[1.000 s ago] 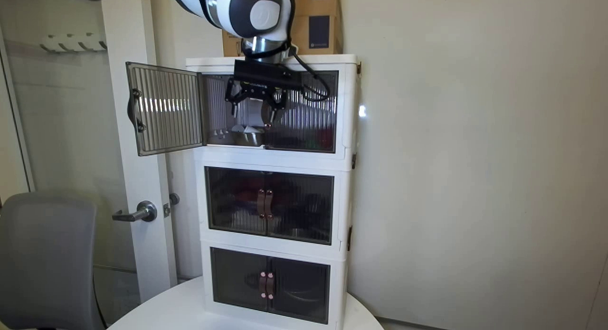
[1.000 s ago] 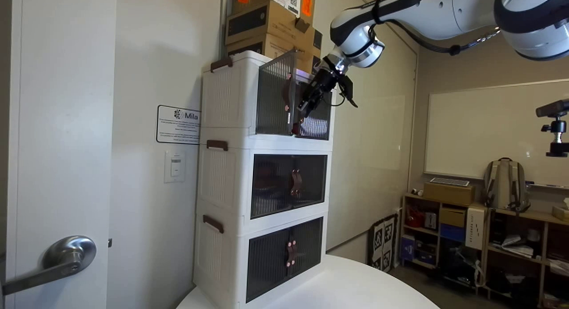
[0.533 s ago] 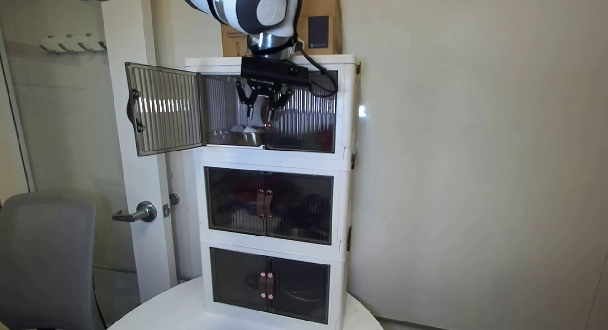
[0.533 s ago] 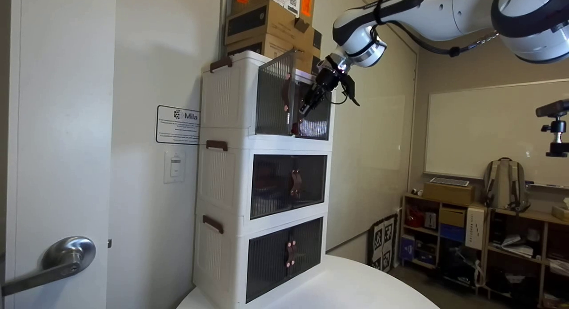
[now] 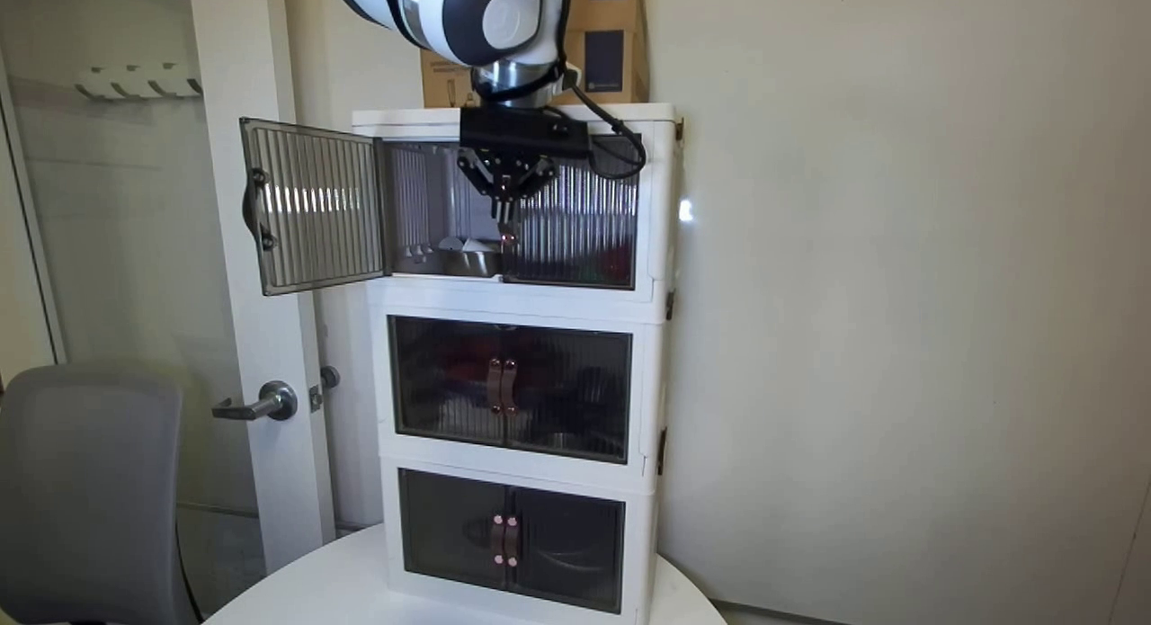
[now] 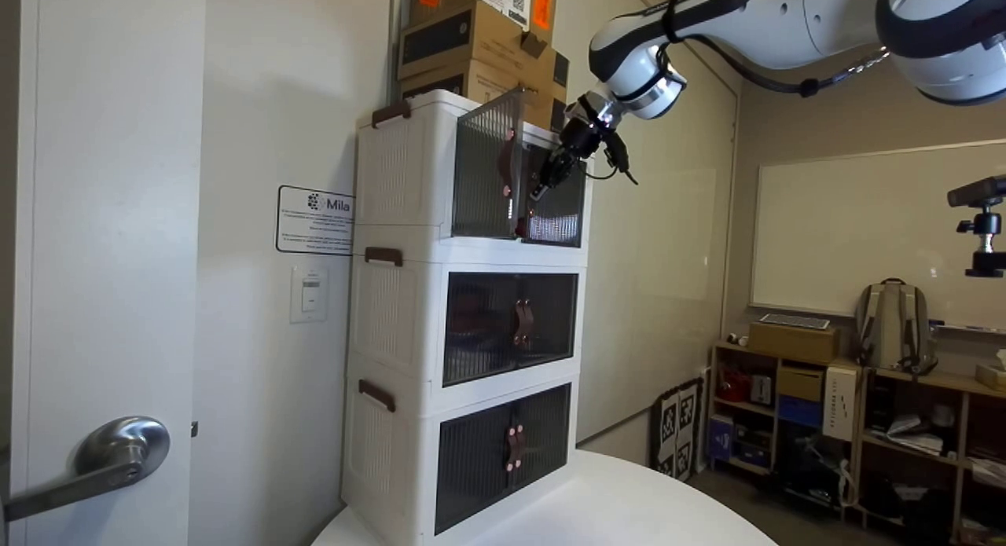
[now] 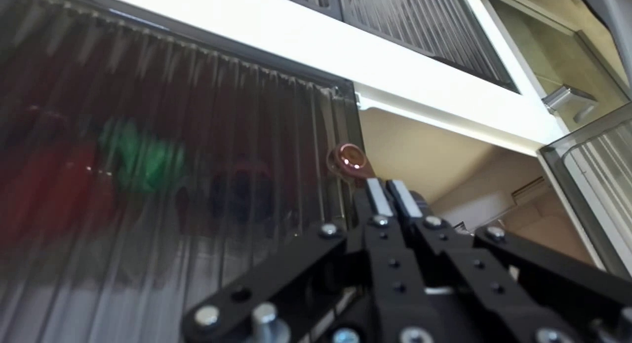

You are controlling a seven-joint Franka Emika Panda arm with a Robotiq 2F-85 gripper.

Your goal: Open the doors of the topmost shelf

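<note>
The topmost shelf (image 5: 661,211) is the upper white tier of the cabinet. One of its doors (image 5: 315,207) has swung wide; in an exterior view this ribbed door (image 6: 486,169) sticks out toward the camera. Its partner, the closed door (image 5: 580,220), stays flush with the frame. In the wrist view a copper-coloured knob marks one end of this door's handle (image 7: 349,158). My gripper (image 7: 386,185) is shut on that handle beside the knob, a narrow gap between its pads. The fingertips cover the rest of the handle. In an exterior view the gripper (image 5: 504,213) points down at the door's free edge.
A metal bowl (image 5: 472,263) stands inside the opened half. Red and green things show dimly behind the closed panel. Two lower tiers have dark doors (image 5: 508,387), closed. Cardboard boxes (image 6: 487,59) stand above and behind the cabinet. A room door (image 5: 261,247) is near the swung door.
The gripper has shifted slightly toward the closed door's handle, and its fingers have come together from wide apart. Both doors stand as before.
</note>
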